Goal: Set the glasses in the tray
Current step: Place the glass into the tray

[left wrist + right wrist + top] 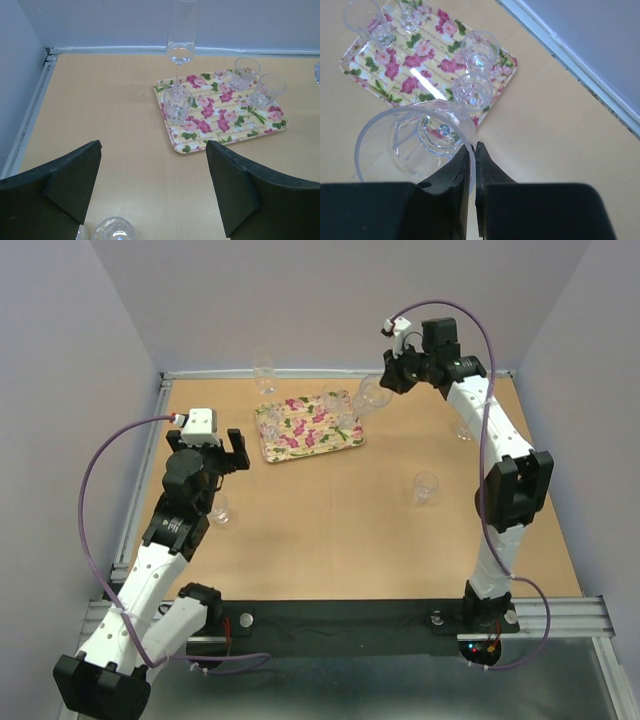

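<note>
Three pale walls [320,300], tan tabletop [330,530], tray [305,430]

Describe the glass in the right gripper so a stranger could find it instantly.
Find the floral tray at the table's far side. At its right end the right gripper pinches a clear glass by its rim. It alone hangs tilted in the air; the others stand on the tray or table.

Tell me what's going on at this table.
The right gripper has a clear glass pinched by its rim and holds it tilted at the end of the floral tray, where at least three tumblers already stand. The left gripper is open, above another glass on the table. Two more glasses wait on the table's right side.
</note>
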Controlling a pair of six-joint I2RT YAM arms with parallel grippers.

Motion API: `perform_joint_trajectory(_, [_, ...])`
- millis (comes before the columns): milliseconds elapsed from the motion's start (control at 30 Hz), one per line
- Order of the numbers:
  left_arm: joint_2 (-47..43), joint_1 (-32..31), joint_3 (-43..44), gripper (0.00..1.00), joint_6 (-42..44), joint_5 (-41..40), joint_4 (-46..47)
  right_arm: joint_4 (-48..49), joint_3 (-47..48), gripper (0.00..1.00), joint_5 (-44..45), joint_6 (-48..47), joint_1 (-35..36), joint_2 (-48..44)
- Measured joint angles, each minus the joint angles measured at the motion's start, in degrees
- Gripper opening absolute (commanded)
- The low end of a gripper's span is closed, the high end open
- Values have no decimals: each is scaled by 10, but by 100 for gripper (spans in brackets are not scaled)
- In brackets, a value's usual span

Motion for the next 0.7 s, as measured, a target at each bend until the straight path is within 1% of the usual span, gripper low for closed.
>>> perform_joint_trajectory(300, [2, 1, -1, 97, 1, -8, 0, -17, 137, 0, 8, -2, 54, 87])
perform_joint_trajectory(700, [2, 5, -2, 97, 2, -15, 0, -23, 228, 0, 36, -3, 105, 166])
